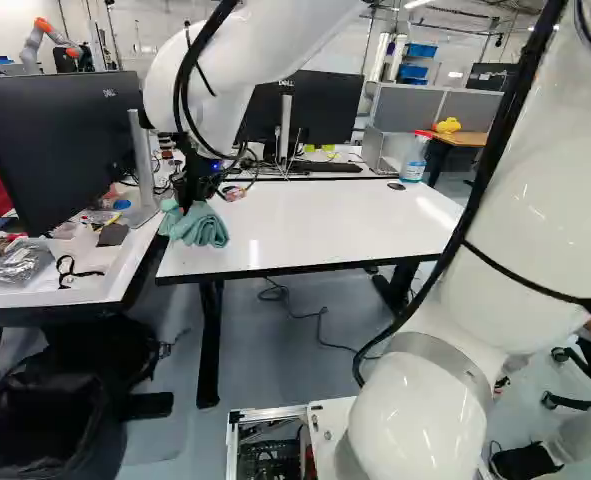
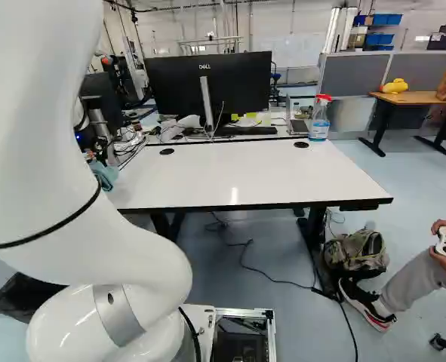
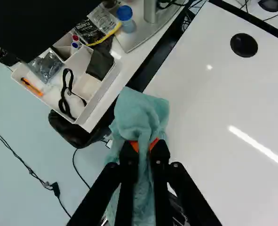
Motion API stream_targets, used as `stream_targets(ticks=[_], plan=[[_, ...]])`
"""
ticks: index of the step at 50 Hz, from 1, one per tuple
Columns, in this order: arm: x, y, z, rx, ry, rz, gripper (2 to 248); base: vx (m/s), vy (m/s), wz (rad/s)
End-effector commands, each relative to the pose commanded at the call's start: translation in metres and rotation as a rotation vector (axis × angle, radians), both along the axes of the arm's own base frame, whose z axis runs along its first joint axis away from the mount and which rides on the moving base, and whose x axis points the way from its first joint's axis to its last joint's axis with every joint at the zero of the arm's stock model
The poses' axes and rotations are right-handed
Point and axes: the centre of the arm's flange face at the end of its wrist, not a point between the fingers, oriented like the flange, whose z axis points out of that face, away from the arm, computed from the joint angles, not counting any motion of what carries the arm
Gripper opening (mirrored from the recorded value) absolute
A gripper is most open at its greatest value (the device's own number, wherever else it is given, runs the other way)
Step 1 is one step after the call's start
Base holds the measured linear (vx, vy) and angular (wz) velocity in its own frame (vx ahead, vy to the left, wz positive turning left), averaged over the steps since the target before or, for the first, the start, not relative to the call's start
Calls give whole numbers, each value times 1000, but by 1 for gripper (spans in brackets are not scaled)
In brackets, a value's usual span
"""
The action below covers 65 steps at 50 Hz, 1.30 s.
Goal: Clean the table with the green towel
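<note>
Can see a black bin (image 1: 100, 440) on the floor, nearer than the white table (image 1: 325, 220) and to its left. Can spot a compartmented tray (image 3: 100, 98) on the desk (image 3: 129, 59) left of the table. Have the green towel (image 1: 200, 228) pinched between both fingers of the gripper (image 1: 187, 195), bunched over the table's left edge. Find a spray bottle (image 2: 318, 121) at the table's far right corner, then, beyond the table, a monitor (image 2: 238, 87).

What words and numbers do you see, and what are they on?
"DELL": on the back of the middle monitor.
"DELL": on the back of the monitor at the left base view's left.
Too small or blurred to read: print on the spray bottle and black packet.
</note>
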Motion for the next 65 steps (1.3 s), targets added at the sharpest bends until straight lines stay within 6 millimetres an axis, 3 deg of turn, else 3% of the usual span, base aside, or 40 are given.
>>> stream_targets(ticks=[14, 65], plan=[[-1, 5, -7, -10, 11, 10, 42, 0, 0, 0], [18, 23, -74, -109, 125, 11, 42, 0, 0, 0]])
